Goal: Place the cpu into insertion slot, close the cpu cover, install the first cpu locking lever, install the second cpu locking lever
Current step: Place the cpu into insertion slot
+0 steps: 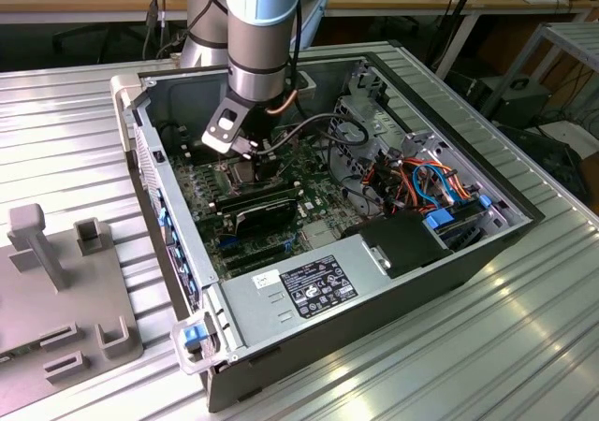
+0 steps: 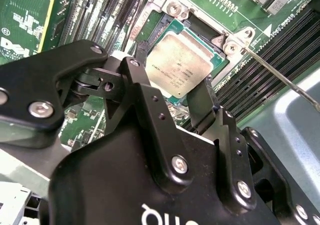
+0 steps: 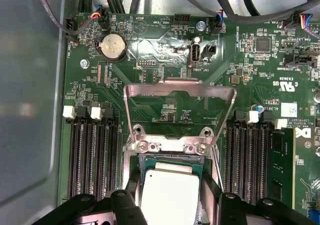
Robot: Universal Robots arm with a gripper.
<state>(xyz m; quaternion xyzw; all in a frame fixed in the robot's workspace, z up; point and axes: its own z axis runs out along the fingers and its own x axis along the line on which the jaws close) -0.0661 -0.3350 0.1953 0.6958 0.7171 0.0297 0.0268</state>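
We're inside the open computer case (image 1: 374,299) on the ribbed metal surface (image 1: 75,112), and the arm reaches down over the green board (image 3: 150,60).

In both wrist views the tool (image 2: 170,80) (image 3: 172,185) is right at the socket (image 2: 205,32). Its black fingers (image 2: 142,80) are narrowed onto two opposite edges of the chip (image 2: 177,62) (image 3: 170,190), one on each side, and seem to pinch it. The chip's dull metal top faces up, and it lies level within the socket's frame. We can't quite tell whether it is fully seated or a touch above the contacts.

The cover (image 3: 200,85) is swung up and open on the far side of its hinge screws, with the board showing through its window. A thin metal lever (image 2: 280,78) angles away from one socket corner, not latched. Long black memory slots (image 3: 92,155) flank the socket on both sides.

As for writing, the chip's top carries faint printed lines. White lettering is scattered across the board, with a coin battery (image 3: 111,46) among it. In the exterior view a black-and-white label (image 1: 318,287) sits on the power supply.
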